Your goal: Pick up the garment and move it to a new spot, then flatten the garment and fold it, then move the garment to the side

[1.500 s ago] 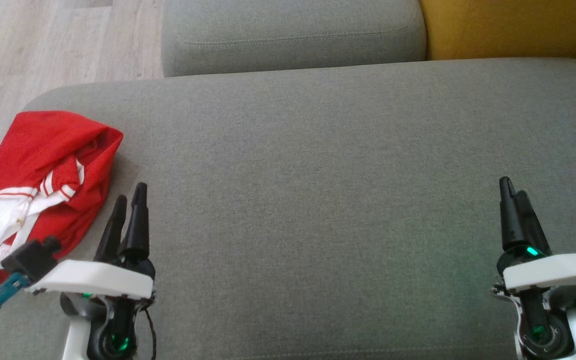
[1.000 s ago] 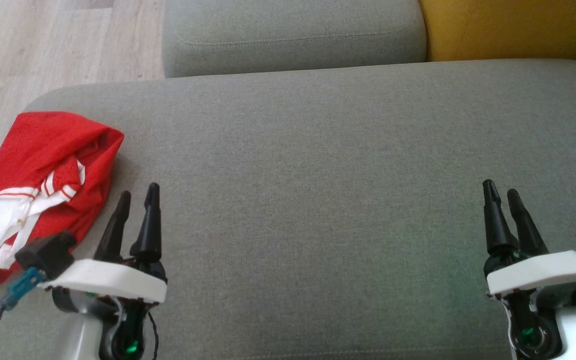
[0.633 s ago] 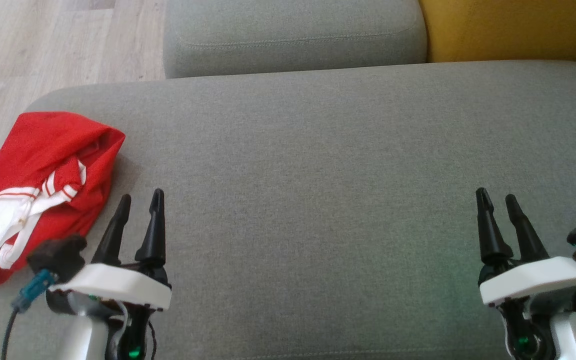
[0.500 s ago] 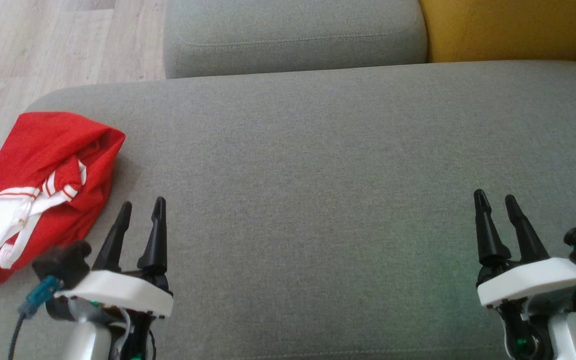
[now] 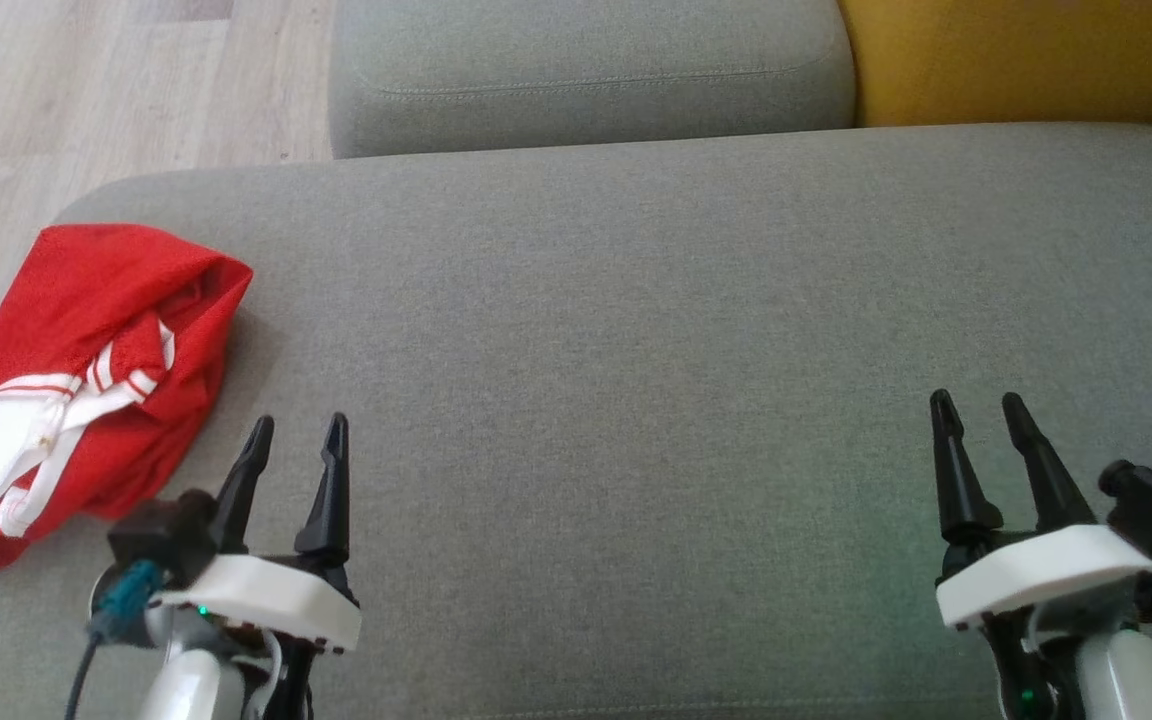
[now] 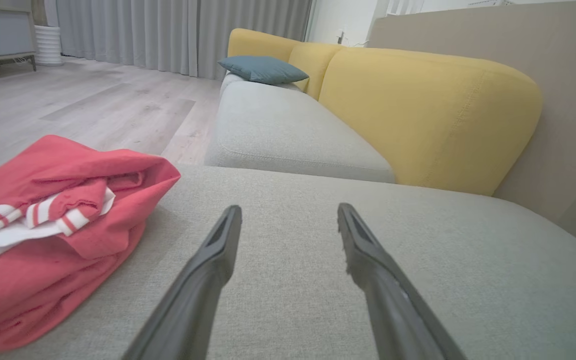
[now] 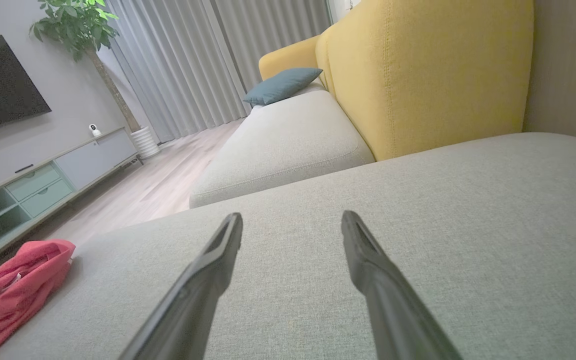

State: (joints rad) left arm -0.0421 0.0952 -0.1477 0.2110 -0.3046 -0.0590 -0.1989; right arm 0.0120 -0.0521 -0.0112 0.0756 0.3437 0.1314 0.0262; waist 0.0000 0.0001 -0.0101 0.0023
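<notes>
A red garment (image 5: 86, 360) with white trim lies crumpled and loosely folded at the left end of the grey sofa seat (image 5: 616, 330). It also shows as a red garment (image 6: 43, 225) at the left of the left wrist view and a small red garment (image 7: 13, 285) at the lower left of the right wrist view. My left gripper (image 5: 298, 430) stands open just right of it, nothing between its fingers. My right gripper (image 5: 976, 405) is open and empty at the seat's lower right, far from the cloth.
A second grey cushion (image 5: 586, 70) and a yellow backrest (image 5: 1016, 55) lie beyond the seat. Wooden floor (image 5: 86, 80) lies off the left edge, close to the garment. A blue pillow (image 6: 263, 69) sits far back. A low TV cabinet (image 7: 43, 185) stands across the room.
Both arms have drawn back toward the bottom of the head view, the left one also shifting right, away from the garment. Both grippers have stayed open. The garment has not moved.
</notes>
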